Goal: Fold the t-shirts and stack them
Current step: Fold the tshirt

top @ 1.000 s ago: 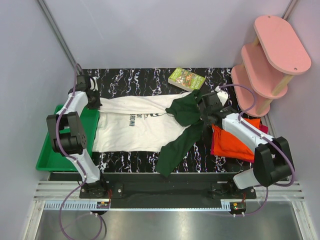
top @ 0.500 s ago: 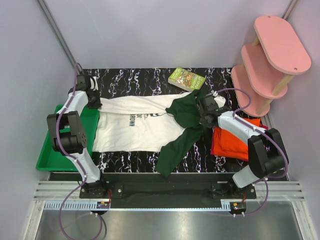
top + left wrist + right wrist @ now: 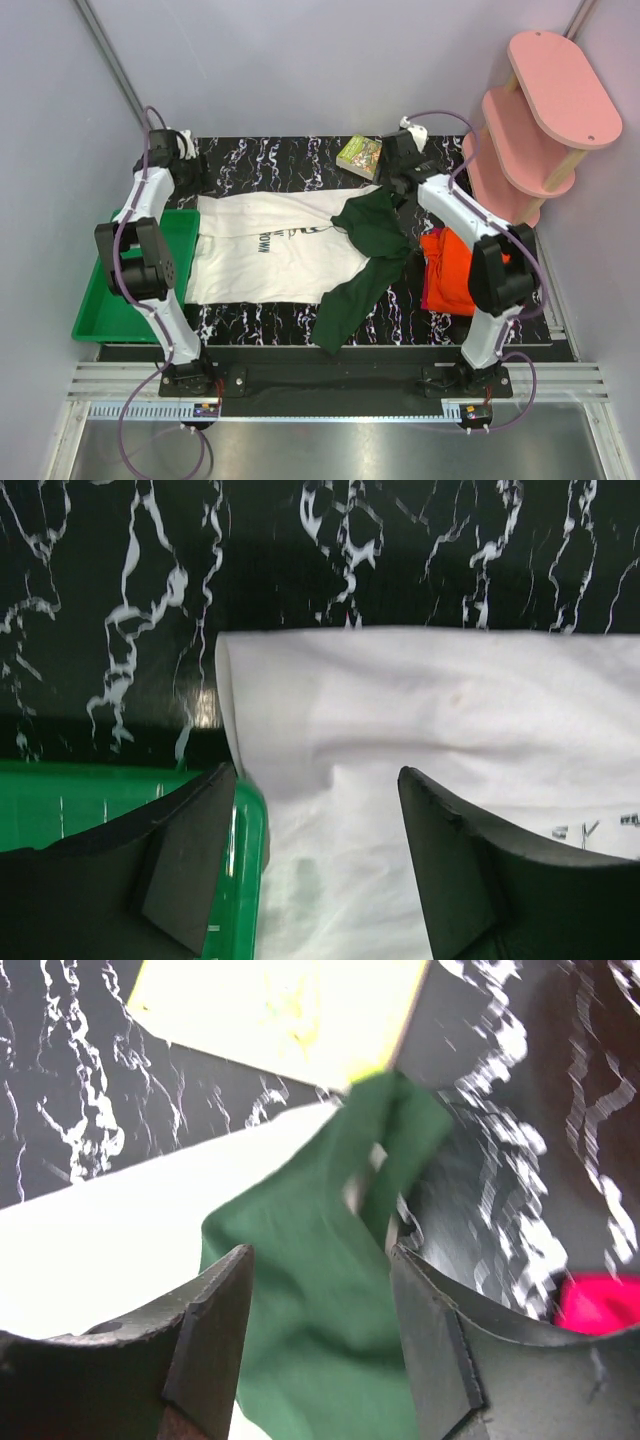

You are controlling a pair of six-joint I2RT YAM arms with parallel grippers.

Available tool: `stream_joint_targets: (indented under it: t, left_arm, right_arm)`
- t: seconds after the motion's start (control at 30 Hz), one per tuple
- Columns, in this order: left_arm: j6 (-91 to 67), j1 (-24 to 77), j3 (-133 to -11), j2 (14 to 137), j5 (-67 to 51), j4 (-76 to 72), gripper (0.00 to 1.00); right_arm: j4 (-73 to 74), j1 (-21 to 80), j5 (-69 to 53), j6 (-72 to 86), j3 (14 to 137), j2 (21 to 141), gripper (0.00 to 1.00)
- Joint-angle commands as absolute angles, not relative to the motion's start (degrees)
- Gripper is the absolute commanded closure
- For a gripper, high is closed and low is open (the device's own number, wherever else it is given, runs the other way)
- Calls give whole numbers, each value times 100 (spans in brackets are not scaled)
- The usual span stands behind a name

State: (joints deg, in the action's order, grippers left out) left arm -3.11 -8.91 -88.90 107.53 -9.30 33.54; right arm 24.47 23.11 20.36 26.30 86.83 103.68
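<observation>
Your left gripper (image 3: 192, 173) hangs with its jaws spread wide over the far left corner of the cream-white t-shirt (image 3: 270, 255), gripping nothing. Your right gripper (image 3: 398, 185) is likewise parted and empty above the dark green sleeve (image 3: 375, 225), near the far edge of the black marbled table (image 3: 280, 160). The shirt lies spread across the middle of the table, its black print turned sideways to the overhead camera; only the letters "ROWN" can be read, the rest too small or lost in a fold. The small green book (image 3: 360, 157) lies just beyond the sleeve, its cover lettering too small to make out. The overhead view takes in the orange t-shirt (image 3: 455, 262) bunched at the right, a magenta-red t-shirt (image 3: 427, 292) edging out beside it, the green tray (image 3: 100, 310) at the left edge and the pink tiered shelf (image 3: 540, 110) at far right. The left wrist camera alone shows you the shirt's folded corner lying against the tray's rim, plus an unreadable scrap of black print at the frame's right edge. The right wrist camera alone shows the sleeve's crumpled tip just beside the book's pale corner, with a patch of magenta cloth at lower right.
</observation>
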Motion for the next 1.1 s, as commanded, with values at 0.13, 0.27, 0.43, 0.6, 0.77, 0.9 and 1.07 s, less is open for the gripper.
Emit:
stream_joint_targets:
  t: [0.13,0.27,0.43,0.6,0.77,0.9,1.07]
  left_arm:
    - [-325,-694,-9676,11811,-1055,3480,31]
    - [-281,-659,-9869,12049,-1072,3551,32]
    - [-246,-650,-10002,12339,-1107,3673,32]
    - [-272,-615,-10230,12612,-879,3858,35]
    - [-308,-615,-10511,12814,-713,4060,42]
    - [-316,-615,-10670,12946,-572,4122,42]
    - [-343,-607,-10854,13104,-510,4245,42]
  right_arm:
    - [2478,2118,2066,2074,10220,12162,44]
    - [2592,2039,2083,2083,10643,12629,46]
    - [2768,1969,2381,2206,10741,12867,64]
    - [2821,1916,2601,2347,10574,12823,100]
    - [2891,1785,2698,2530,10424,12797,100]
    - [2935,1583,2769,2628,10327,12744,100]
    - [3085,1389,2760,2672,10476,12832,100]
